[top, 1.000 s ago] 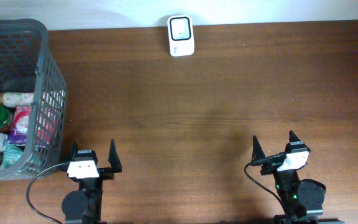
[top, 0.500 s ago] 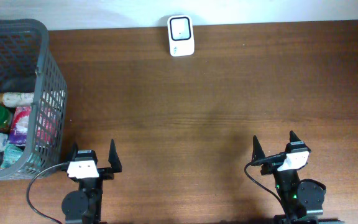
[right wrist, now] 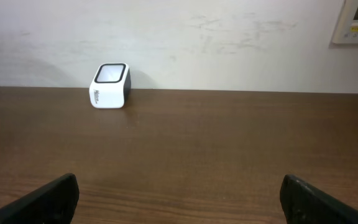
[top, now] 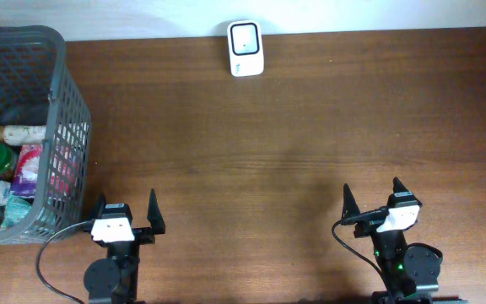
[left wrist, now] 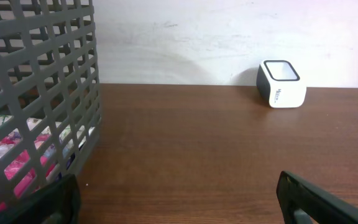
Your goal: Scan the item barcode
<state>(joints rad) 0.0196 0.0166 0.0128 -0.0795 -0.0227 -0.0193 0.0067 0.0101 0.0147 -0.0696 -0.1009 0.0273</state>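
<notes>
A white barcode scanner (top: 245,48) with a dark window stands at the table's far edge; it also shows in the left wrist view (left wrist: 281,83) and the right wrist view (right wrist: 110,85). Several packaged items (top: 22,165) lie inside a grey mesh basket (top: 72,110) at the left. No barcode is visible on them. My left gripper (top: 126,208) rests open near the front edge, just right of the basket, with nothing between its fingers. My right gripper (top: 371,195) is open too, at the front right, holding nothing.
The basket wall (left wrist: 36,93) fills the left of the left wrist view, close beside the left finger. A white wall runs behind the table. A small wall panel (right wrist: 356,22) shows at the top right of the right wrist view.
</notes>
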